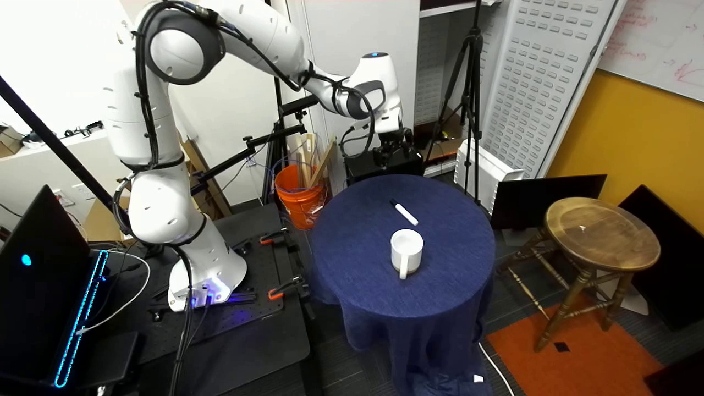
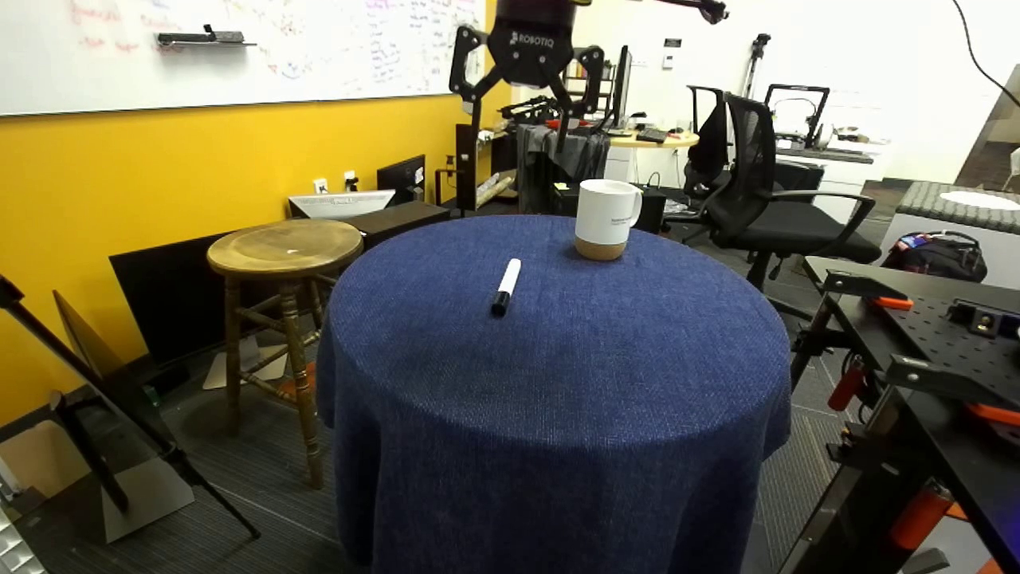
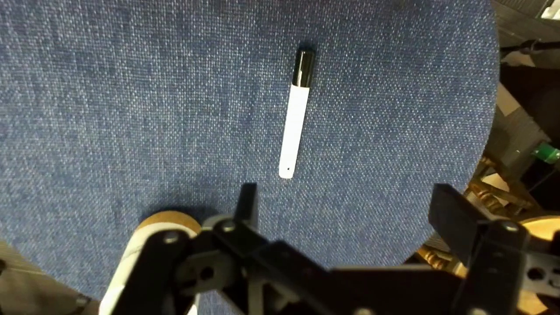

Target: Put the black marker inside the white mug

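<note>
The black marker, white-bodied with a black cap, lies flat on the blue-draped round table. It shows in both exterior views point(image 1: 406, 213) point(image 2: 508, 285) and in the wrist view point(image 3: 295, 118). The white mug stands upright on the same table, apart from the marker, in both exterior views point(image 1: 407, 247) point(image 2: 603, 215). Its base is cork-coloured. In the wrist view the mug point(image 3: 132, 256) is partly hidden behind the left finger. My gripper is open and empty above the table, in both exterior views point(image 1: 393, 154) point(image 2: 516, 175). In the wrist view the fingertips point(image 3: 344, 188) are wide apart, with the marker beyond them.
The blue-draped table point(image 1: 352, 264) has a round edge, and its cloth hangs down point(image 2: 558, 494). A wooden stool point(image 1: 602, 234) stands beside it. A black tripod point(image 1: 470, 99) and an orange bucket point(image 1: 300, 198) stand near the table. The arm's black bench point(image 1: 258, 341) is alongside.
</note>
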Motion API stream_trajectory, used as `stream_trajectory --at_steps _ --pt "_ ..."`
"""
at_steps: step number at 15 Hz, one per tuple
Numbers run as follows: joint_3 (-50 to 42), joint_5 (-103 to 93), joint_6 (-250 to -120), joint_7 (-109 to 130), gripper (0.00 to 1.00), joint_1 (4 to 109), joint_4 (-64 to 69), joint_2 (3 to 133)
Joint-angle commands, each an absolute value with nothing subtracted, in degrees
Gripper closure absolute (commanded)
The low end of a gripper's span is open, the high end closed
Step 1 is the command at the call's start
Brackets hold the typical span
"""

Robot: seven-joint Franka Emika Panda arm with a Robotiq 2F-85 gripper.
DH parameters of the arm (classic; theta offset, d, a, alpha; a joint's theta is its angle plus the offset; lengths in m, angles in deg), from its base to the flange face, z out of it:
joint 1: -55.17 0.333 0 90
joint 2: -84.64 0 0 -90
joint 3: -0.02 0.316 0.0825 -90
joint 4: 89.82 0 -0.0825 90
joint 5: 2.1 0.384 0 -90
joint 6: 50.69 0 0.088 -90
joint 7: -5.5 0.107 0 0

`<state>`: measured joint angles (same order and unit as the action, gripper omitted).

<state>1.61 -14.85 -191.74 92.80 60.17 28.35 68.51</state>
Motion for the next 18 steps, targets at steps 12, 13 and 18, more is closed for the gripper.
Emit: stream_trajectory --at_steps 12,13,18 --pt "-3.5 -6.3 -197.8 97.4 0.00 61.2 29.2 60.2" --pt "-3.6 -5.5 -199.3 96.8 0.00 60.9 29.1 59.1" --pt "-4.0 -2.4 -204.2 93.9 0.00 60.3 27.6 54.8"
